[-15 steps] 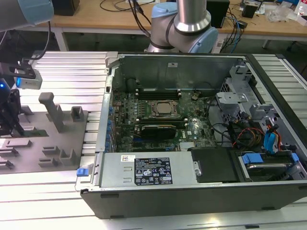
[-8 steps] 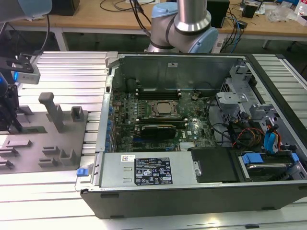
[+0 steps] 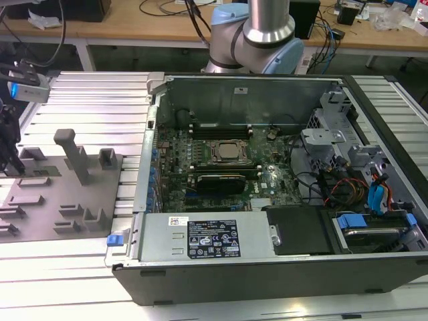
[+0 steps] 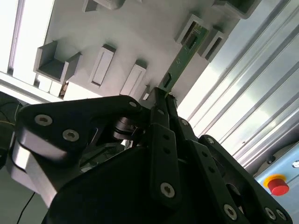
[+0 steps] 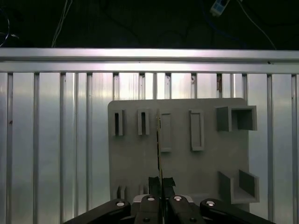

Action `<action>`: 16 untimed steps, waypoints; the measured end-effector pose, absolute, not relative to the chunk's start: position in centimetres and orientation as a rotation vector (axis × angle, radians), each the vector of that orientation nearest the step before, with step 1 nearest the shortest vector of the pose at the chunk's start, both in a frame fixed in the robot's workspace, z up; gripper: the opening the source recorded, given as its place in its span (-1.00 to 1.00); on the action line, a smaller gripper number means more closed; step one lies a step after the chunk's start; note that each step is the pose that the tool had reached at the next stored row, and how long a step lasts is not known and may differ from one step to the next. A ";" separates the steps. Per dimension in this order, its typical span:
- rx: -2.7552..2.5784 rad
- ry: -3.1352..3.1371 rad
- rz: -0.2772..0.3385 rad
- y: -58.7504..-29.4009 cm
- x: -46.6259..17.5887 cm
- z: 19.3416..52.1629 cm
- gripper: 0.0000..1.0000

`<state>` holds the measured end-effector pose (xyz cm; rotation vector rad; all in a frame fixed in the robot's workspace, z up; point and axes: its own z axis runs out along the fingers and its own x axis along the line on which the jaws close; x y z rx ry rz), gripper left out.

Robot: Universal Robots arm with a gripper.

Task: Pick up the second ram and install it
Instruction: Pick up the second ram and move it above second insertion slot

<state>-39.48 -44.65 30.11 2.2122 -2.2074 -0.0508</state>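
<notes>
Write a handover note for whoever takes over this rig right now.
Gripper: shut on the second ram, a thin flat green memory board strip.
Place: over the grey moulded tray, at the exterior view's left of the open black computer case.
Done: ram gripped; whether it is clear of the tray cannot be told.
Left: ram not yet in the green motherboard inside the case.

ribbed aluminium bench (image 3: 87,100), slats running lengthwise. lying flat on it: grey moulded tray (image 3: 50,210) at the exterior view's left; open computer case (image 3: 267,281) just beside it, to the right.
</notes>
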 end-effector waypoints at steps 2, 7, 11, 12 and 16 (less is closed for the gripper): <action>2.212 -2.208 -0.051 -44.6 -39.5 30.3 -0.73; 2.212 -2.207 -0.051 -44.5 -39.5 31.0 -0.73; 2.212 -2.207 -0.051 -44.4 -39.5 31.4 -0.73; 2.212 -2.207 -0.051 -44.4 -39.5 31.6 -0.73; 2.212 -2.208 -0.051 -44.3 -39.5 32.3 -0.73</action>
